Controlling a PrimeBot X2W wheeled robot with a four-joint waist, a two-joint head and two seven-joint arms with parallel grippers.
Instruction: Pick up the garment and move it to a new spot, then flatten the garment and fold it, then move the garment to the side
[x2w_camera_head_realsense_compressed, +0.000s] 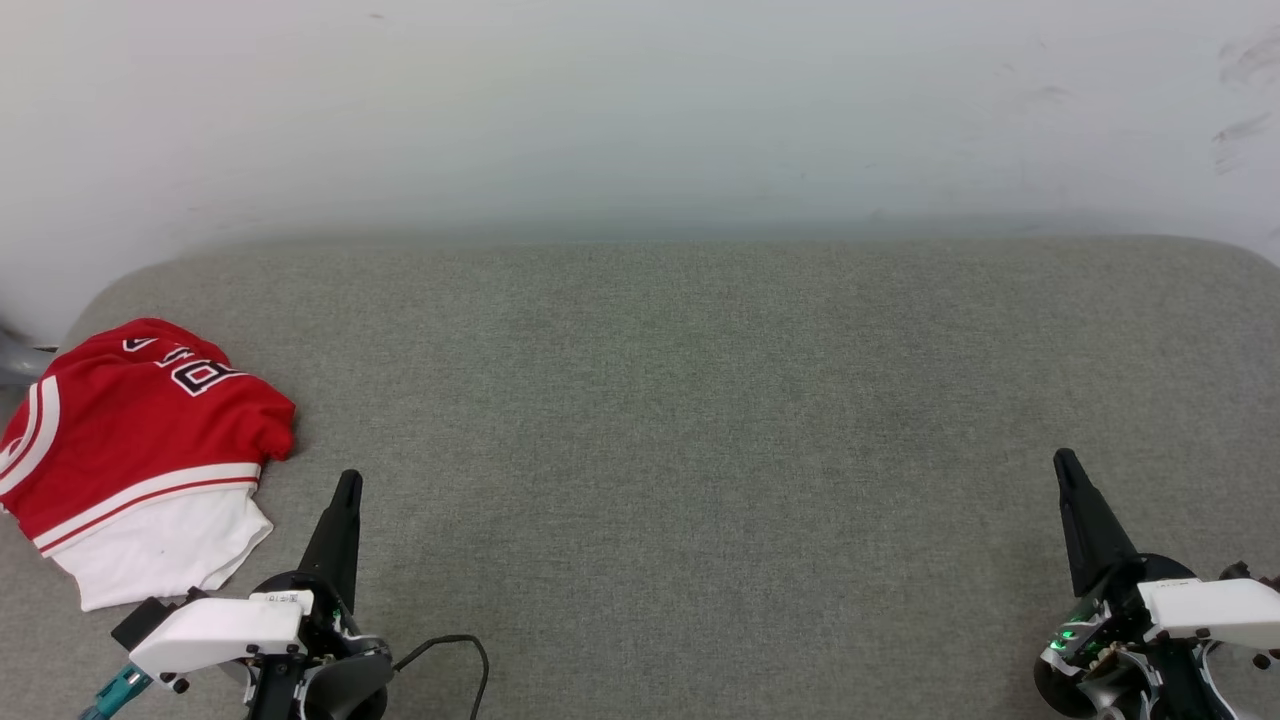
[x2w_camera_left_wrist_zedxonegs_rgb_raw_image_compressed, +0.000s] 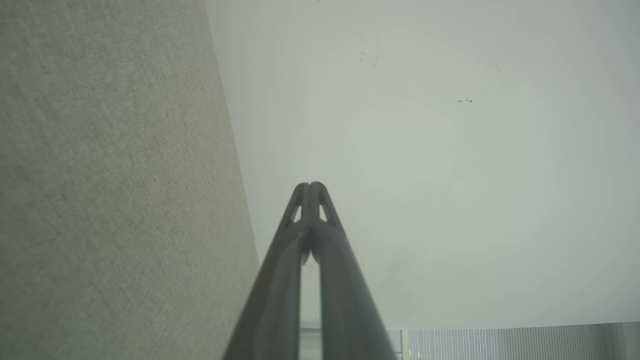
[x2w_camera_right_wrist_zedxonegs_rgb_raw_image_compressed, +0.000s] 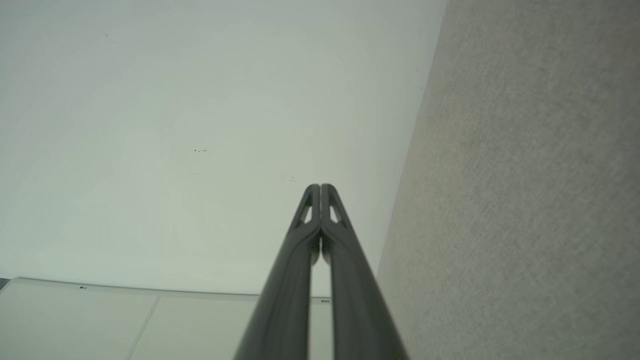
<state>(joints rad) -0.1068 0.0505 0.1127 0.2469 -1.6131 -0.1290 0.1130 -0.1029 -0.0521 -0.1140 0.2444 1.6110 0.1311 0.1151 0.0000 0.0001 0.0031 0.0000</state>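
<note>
Garment (x2w_camera_head_realsense_compressed: 140, 440): loosely folded, at far left of grey pad (x2w_camera_head_realsense_compressed: 700, 450), seemingly set aside; left gripper (x2w_camera_head_realsense_compressed: 348, 484) near it, right gripper (x2w_camera_head_realsense_compressed: 1063, 460) well apart, both closed empty, apparently parked

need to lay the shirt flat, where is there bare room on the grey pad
The middle of the grey pad is bare, from the garment and left gripper across to the right gripper, back to the wall. Crowded only at the left edge.

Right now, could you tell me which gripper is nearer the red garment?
The left gripper: the garment lies just beside it, while the right gripper sits far across the grey surface.
</note>
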